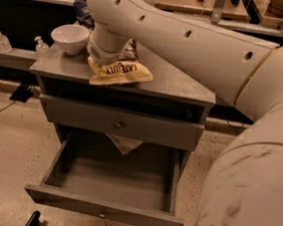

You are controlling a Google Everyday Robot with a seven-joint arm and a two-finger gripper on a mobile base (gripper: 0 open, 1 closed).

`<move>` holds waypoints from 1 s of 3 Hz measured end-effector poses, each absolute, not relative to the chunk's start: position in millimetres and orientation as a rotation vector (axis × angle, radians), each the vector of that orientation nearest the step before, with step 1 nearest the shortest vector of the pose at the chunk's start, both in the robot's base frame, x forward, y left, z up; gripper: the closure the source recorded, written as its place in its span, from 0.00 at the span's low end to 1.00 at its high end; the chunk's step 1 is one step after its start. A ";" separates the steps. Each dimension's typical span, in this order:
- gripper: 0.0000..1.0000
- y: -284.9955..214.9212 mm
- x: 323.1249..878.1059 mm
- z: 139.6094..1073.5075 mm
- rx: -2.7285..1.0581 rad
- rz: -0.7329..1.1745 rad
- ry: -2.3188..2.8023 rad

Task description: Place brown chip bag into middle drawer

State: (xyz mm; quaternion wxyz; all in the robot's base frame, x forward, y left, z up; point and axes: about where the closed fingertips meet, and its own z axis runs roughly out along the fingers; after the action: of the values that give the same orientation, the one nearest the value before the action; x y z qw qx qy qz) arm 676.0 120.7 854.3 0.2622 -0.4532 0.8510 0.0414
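Observation:
The brown chip bag (120, 72) lies on the grey cabinet top (174, 83), its cream-yellow lower half with "LATE JULY" lettering facing me; its dark upper half is mostly hidden by my arm. My gripper (107, 56) is at the end of the white arm, right over the bag's upper part, hidden behind the wrist. The middle drawer (110, 182) is pulled fully open, its inside showing bare, with a small pale knob on its front panel.
A white bowl (70, 37) stands on the cabinet top's left back corner. A shut grey drawer front with a brass knob (117, 124) sits above the open drawer. Two small bottles (2, 40) stand on a ledge at left. My arm fills the right side.

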 end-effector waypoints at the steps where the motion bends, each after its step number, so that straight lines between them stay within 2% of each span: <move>1: 1.00 120.6 676.0 855.2 -1.226 0.112 2.302; 3: 1.00 120.6 676.0 855.4 -1.226 0.112 2.302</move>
State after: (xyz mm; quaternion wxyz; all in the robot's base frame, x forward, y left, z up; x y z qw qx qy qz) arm 676.0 120.6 855.4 0.2622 -0.4532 0.8510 0.0415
